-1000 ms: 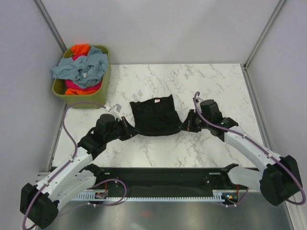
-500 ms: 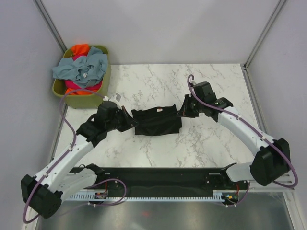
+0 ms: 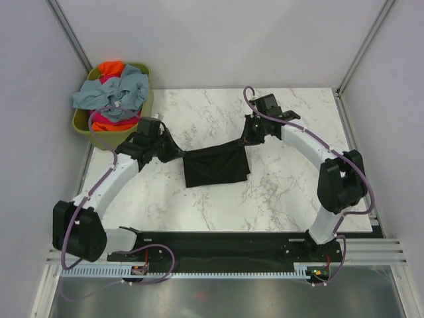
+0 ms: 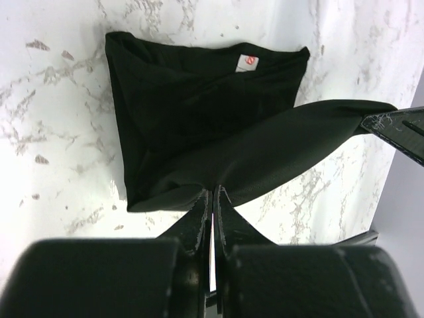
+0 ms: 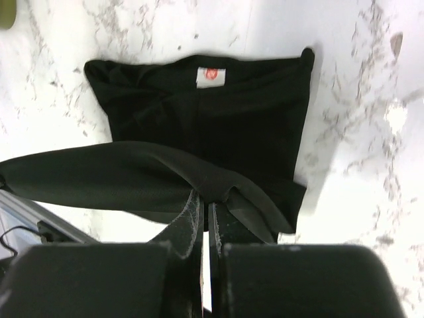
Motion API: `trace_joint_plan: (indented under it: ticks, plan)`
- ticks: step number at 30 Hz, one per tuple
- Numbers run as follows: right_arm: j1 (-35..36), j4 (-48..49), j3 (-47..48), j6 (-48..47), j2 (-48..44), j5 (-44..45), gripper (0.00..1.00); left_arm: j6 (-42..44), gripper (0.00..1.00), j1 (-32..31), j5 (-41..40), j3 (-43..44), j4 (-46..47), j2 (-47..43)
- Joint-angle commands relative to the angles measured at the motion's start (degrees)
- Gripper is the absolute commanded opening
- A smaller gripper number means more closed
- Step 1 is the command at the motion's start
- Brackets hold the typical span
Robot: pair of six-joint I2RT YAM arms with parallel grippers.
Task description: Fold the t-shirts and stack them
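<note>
A black t-shirt [image 3: 215,169] lies part-folded in the middle of the marble table, its small white tag [image 4: 248,61] showing at the collar. My left gripper [image 3: 173,154] is shut on the shirt's left edge [image 4: 213,189], lifted above the table. My right gripper [image 3: 244,138] is shut on the right edge [image 5: 211,196]. The held hem [image 5: 119,175] stretches taut between both grippers over the lower layer [image 5: 218,112]. More t-shirts, grey-blue [image 3: 112,93], orange [image 3: 110,67] and pink [image 3: 106,118], are heaped in the basket.
The olive-green basket [image 3: 147,109] stands at the back left corner, close behind my left arm. Grey walls with metal posts enclose the table on three sides. A black rail [image 3: 218,242] runs along the near edge.
Both grippers have carried the shirt's near hem up and away toward the back of the table, doubling it over the rest. The shirt's visible shape has shortened.
</note>
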Motion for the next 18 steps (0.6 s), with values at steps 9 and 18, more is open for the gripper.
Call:
trace_joint_plan:
  ticks: [9,18]
  plan:
    - [-3.95,-0.61,20.53,-2.15,22.32,-3.32,0.0,5.66,0.07,4.97,4.37,15.83,5.42,28.04]
    - [-5.8,-1.13,33.55,-2.32,35.43,-9.38,0.06,5.57,0.02,7.69,2.61,19.63,5.6,35.53]
